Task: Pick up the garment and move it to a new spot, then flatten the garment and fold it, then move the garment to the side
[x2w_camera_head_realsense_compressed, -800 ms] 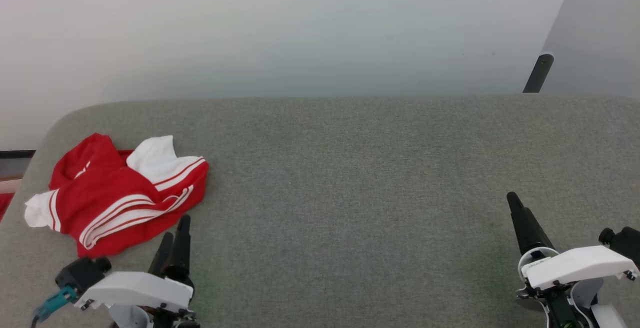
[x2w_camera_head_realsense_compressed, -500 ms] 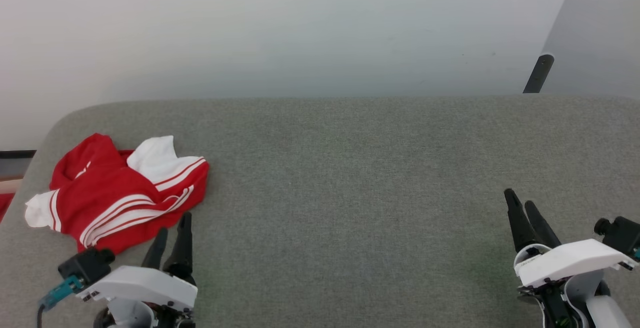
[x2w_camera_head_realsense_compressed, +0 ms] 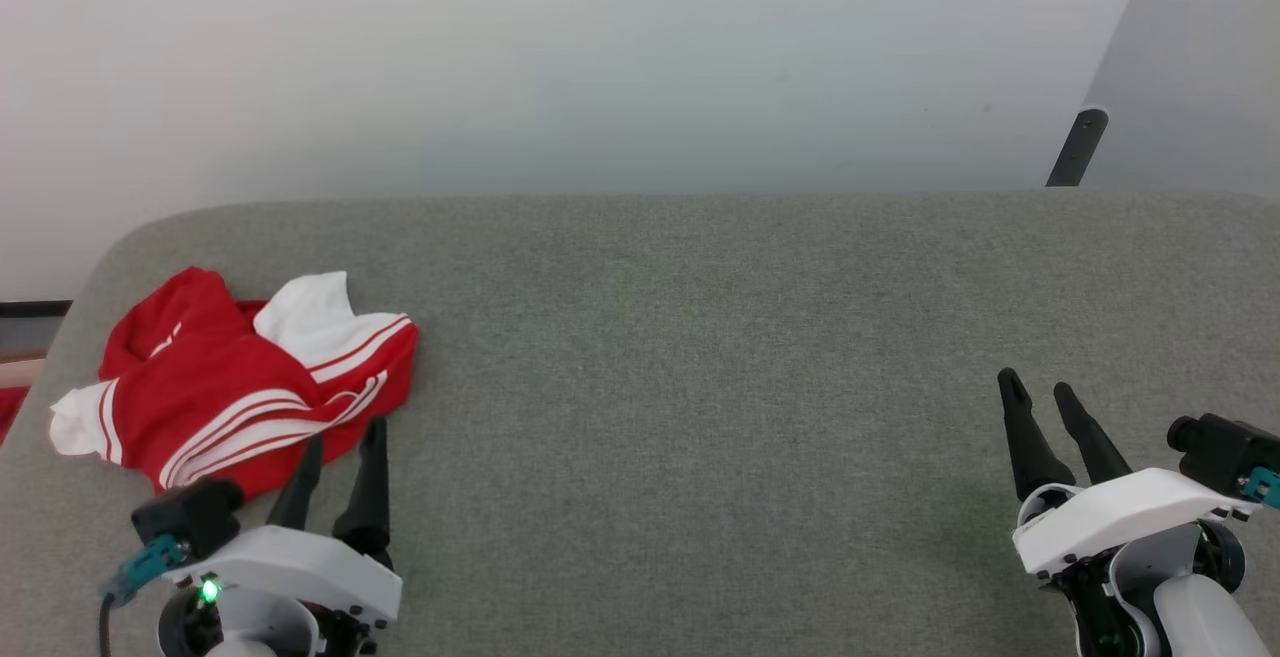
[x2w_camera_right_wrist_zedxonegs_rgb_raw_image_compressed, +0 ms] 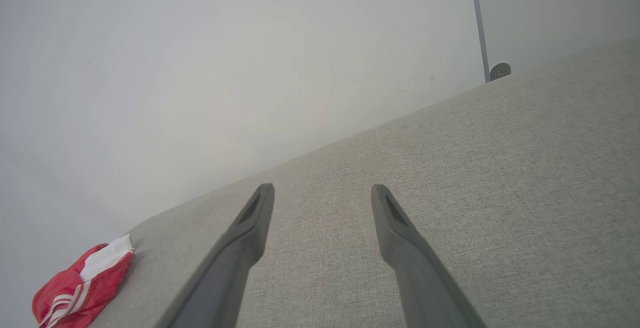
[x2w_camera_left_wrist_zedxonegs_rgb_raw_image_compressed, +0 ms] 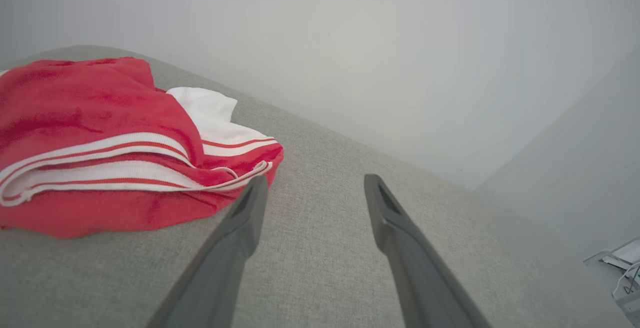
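Note:
The garment lies crumpled in a heap at the far left of the grey table, red with white sleeves and red-and-white stripe trim. My left gripper hovers just at its near right edge, open and empty. In the left wrist view the garment sits left of the left gripper, whose left fingertip is close to the red hem. My right gripper stands open and empty at the lower right, far from the cloth. The right wrist view shows the garment small at its lower left, beyond the right gripper.
A pale wall rises behind the table's far edge. A dark post stands at the upper right corner. A red patch shows past the table's left edge. The table's rounded left corner is close to the cloth.
Both grippers have stayed open. Both have shifted slightly, the right one a little to the left. The garment has not moved.

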You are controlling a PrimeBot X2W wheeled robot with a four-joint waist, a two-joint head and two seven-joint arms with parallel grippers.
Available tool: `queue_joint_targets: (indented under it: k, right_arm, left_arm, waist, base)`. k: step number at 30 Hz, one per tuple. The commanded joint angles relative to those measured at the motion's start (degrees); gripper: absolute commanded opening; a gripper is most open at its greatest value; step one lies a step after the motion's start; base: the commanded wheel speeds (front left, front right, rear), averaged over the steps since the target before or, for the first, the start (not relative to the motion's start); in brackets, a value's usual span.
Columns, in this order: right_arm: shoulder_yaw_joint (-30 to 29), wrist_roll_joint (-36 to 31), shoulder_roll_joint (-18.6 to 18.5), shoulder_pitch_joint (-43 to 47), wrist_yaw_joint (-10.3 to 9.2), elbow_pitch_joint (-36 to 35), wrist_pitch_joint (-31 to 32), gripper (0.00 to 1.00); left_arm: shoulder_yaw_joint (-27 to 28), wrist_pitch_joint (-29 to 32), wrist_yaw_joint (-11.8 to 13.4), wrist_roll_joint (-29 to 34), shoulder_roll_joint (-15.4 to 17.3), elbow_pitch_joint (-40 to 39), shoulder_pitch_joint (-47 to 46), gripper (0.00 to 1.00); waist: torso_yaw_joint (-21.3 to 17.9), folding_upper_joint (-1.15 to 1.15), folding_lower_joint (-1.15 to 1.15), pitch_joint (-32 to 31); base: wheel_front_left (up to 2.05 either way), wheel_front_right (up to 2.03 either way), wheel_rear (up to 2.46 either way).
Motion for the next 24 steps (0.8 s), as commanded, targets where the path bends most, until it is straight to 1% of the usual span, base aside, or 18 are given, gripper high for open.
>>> queue_joint_targets:
  k: [1,24]
  right_arm:
    - [0.20,-1.94,-0.30,-1.69,0.02,-0.17,-0.55,1.00]
    - [-0.89,-16.13,-0.44,-2.89,0.03,2.14,-3.44,1.00]
  left_arm:
    - [-0.12,-0.61,0.12,1.81,0.63,-0.61,-1.57,1.00]
    - [-0.75,-4.01,-0.82,15.04,1.29,1.19,-2.29,1.00]
  waist:
    - [0.01,0.00,0.00,0.00]
    - [-0.06,0.00,0.00,-0.07]
  base:
    - [0.00,0.00,0.00]
    - [0.00,0.00,0.00]
